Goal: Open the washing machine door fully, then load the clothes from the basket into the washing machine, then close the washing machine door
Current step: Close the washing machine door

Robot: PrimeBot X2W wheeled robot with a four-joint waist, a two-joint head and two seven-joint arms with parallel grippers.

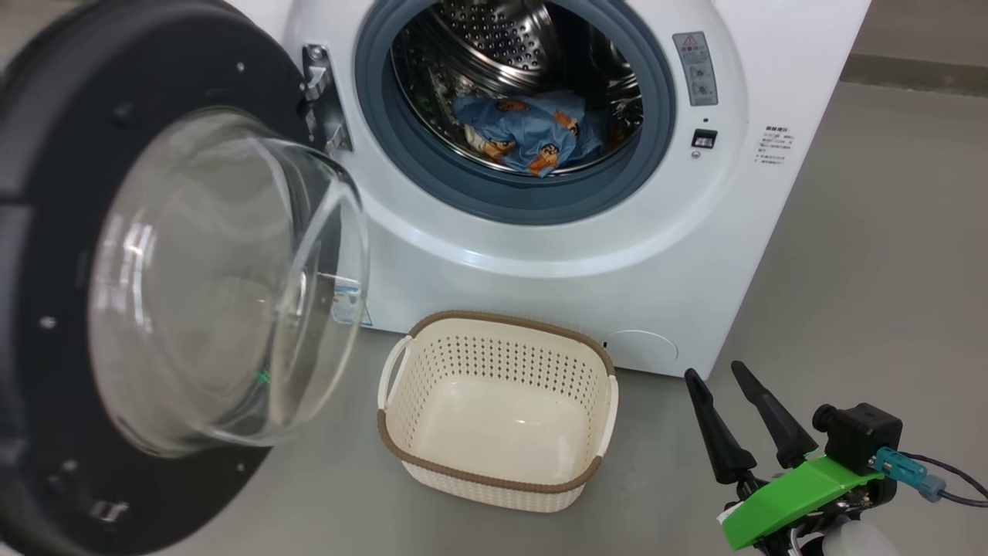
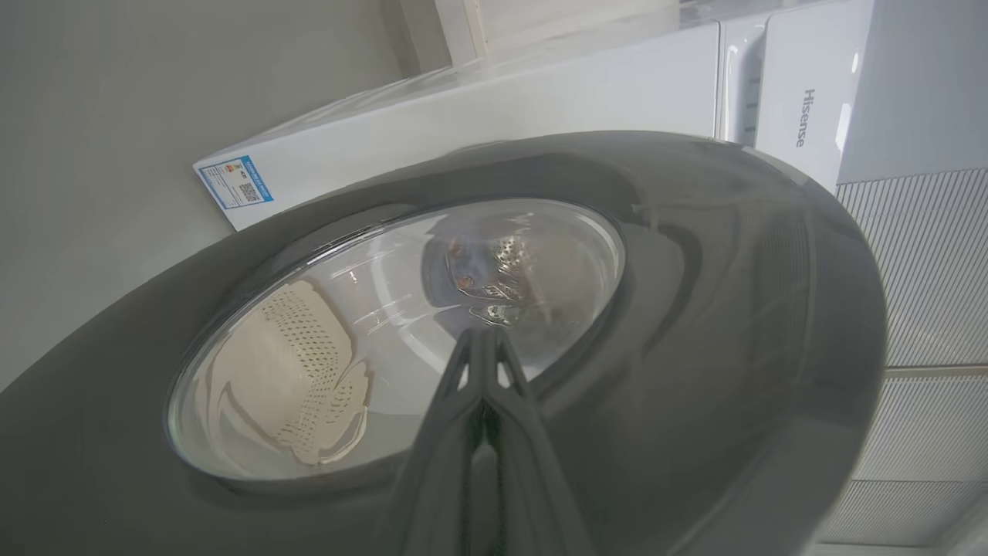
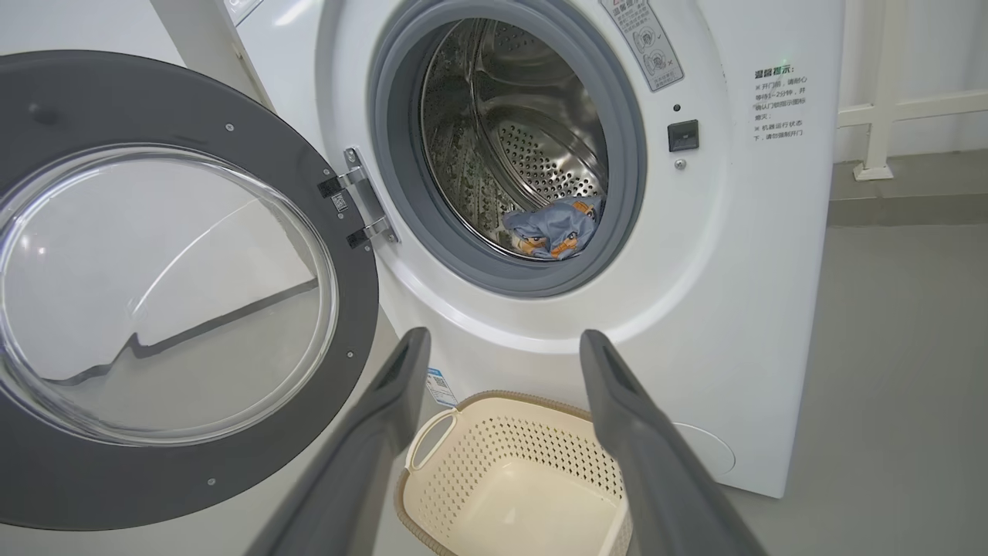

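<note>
The white washing machine [image 1: 695, 255] stands with its door [image 1: 46, 232] swung out to the left, glass bowl facing me. The light blue clothes [image 1: 529, 135] lie in the steel drum, also in the right wrist view [image 3: 552, 228]. On the floor below the opening stands the basket [image 1: 494, 483], with nothing in it. My right gripper [image 1: 714, 372] hangs open to the basket's right, fingers pointing at the machine [image 3: 503, 340]. My left gripper [image 2: 485, 333] is shut and empty. It points at the door's [image 2: 695, 309] outer face, tips at the glass edge.
Grey floor lies to the right of the machine. In the left wrist view the white washing machine and a ribbed panel [image 2: 926, 270] sit beyond the door. A white rail [image 3: 880, 100] stands at the back right.
</note>
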